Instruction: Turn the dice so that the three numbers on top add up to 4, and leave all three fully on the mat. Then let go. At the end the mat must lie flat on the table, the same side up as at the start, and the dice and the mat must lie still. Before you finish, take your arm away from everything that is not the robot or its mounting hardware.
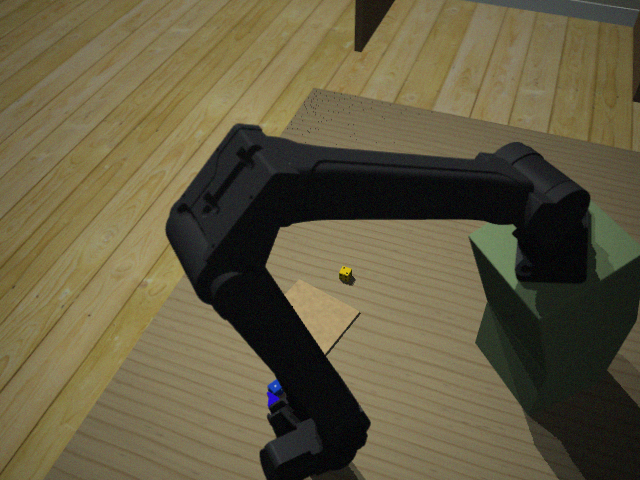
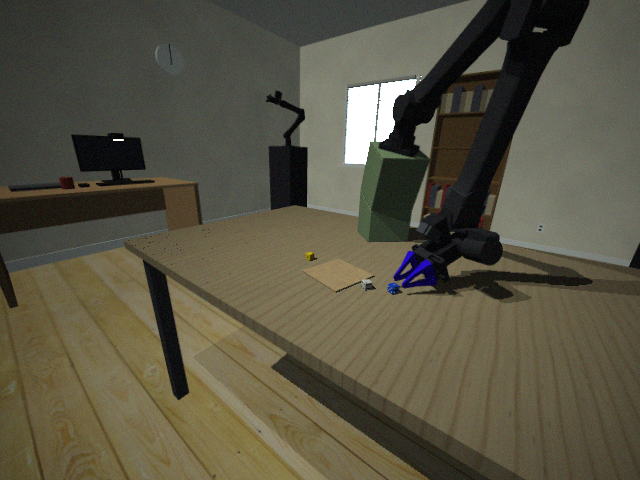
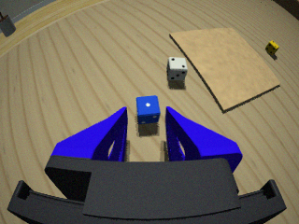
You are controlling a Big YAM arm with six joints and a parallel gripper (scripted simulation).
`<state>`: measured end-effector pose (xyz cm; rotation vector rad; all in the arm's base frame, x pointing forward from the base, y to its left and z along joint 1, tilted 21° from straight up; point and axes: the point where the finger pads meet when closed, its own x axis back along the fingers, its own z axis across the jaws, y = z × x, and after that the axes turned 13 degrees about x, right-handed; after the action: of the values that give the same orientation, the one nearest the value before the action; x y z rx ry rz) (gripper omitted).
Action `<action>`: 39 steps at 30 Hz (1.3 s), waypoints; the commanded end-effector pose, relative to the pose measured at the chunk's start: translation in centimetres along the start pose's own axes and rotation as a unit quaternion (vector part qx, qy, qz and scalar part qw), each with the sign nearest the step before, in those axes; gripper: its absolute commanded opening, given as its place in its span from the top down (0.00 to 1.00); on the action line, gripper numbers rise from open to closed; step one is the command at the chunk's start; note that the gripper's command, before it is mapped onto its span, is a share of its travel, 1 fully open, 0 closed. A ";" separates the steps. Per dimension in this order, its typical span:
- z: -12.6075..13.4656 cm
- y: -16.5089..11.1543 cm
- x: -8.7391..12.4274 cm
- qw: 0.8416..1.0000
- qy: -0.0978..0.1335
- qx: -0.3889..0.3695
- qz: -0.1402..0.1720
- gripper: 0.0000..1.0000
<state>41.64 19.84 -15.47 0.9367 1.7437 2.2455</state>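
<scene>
A blue die [image 3: 148, 107] lies on the table with one pip up, just at the tips of my gripper [image 3: 146, 113]. The blue fingers stand a little apart on either side of it, wider than the die, and do not touch it. The gripper is open and holds nothing. From the side, the blue die [image 2: 392, 287] rests on the table beside the fingers [image 2: 409, 280]. A white die [image 3: 177, 70] lies on the table near the tan mat [image 3: 224, 65], off its edge. A yellow die [image 3: 272, 48] lies on the table beyond the mat's far side. No die is on the mat.
The green pedestal [image 2: 392, 193] that carries the arm stands at the back of the table. My arm hides the white die in the overhead view, where the mat [image 1: 320, 312] and the yellow die [image 1: 345, 273] show. The table's front edge runs well away from the mat.
</scene>
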 end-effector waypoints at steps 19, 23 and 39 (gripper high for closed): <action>-0.5 2.1 3.1 1.000 0.000 -0.017 0.000 0.66; -0.7 3.1 4.0 1.000 0.003 -0.016 0.000 0.66; -1.5 5.9 4.4 1.000 -0.005 -0.017 0.008 0.66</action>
<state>38.67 19.49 -9.44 0.9436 1.7128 2.2687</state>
